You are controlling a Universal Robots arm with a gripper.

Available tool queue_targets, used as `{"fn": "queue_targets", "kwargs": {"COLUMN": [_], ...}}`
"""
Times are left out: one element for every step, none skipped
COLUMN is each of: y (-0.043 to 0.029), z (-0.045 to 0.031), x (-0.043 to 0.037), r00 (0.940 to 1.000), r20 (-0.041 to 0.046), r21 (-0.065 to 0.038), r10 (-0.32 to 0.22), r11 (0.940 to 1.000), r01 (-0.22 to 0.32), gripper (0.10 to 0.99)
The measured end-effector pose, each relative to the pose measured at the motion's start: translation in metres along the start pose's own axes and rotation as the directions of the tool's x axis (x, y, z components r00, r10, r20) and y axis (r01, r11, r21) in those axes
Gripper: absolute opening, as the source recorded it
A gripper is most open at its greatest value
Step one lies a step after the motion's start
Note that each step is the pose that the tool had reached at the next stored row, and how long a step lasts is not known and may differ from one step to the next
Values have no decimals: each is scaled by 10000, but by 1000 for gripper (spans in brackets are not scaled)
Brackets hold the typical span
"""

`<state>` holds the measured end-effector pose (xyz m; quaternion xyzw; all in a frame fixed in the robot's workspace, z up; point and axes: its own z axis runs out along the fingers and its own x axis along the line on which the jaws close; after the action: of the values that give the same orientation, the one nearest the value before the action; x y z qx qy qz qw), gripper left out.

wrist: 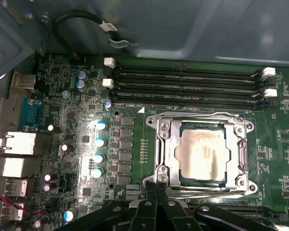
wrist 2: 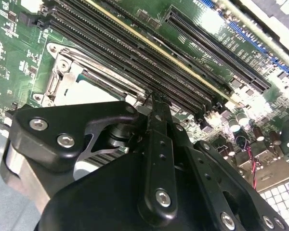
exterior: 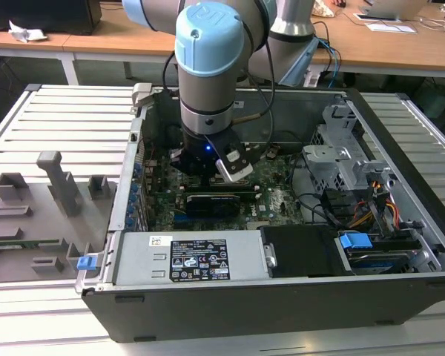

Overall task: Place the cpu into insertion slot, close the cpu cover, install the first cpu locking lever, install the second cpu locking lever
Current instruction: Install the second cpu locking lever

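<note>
A robotics lab: an open computer case (exterior: pixel 282 289) sits on a slatted metal workbench (exterior: pixel 67 119), wooden desks (exterior: pixel 400 52) behind the case.

Pincer (wrist 2: pixel 156 103) body leaves the insertion slot (wrist 2: pixel 89 89) in plain view of one wrist camera.

We see a green motherboard (wrist: pixel 135 159) crossed by long black memory slots (wrist: pixel 188 84) with white end clips. The cpu (wrist: pixel 203 153) shows a silvery-grey top inside the silvery metal cpu cover (wrist: pixel 164 149). The gripper (wrist: pixel 156 190) is matt black; the arm (exterior: pixel 208 44) carries pale blue caps on grey.
</note>
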<state>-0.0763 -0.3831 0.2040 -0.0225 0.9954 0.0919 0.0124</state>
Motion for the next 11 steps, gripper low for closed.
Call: {"fn": "queue_targets", "kwargs": {"y": [-1, -1, -2, -2, -3, -4, -5, -5, -5, -6, -6], "z": [3, 5, 10, 14, 18, 21, 25, 28, 30, 34, 38], "x": [1, 2, 3, 4, 6, 8, 8, 11, 14, 19, 26], "r00": [10000, 10000, 10000, 10000, 10000, 10000, 10000, 10000, 10000, 10000, 10000], "r20": [2, 4, 8, 11, 14, 16, 20, 22, 25, 30, 32], "r21": [-29, -54, -111, -143, -179, -222, -282, -332, -386, -482, -545], "r10": [-2, -2, -3, -4, -9, -9, -8, -7, -6, -3, -1], "r11": [10000, 10000, 9999, 9999, 9998, 9998, 9996, 9994, 9993, 9988, 9985], "r01": [2, 2, 3, 4, 9, 9, 8, 8, 6, 4, 3], "gripper": [106, 106, 106, 106, 106, 106, 106, 106, 106, 106, 106]}}
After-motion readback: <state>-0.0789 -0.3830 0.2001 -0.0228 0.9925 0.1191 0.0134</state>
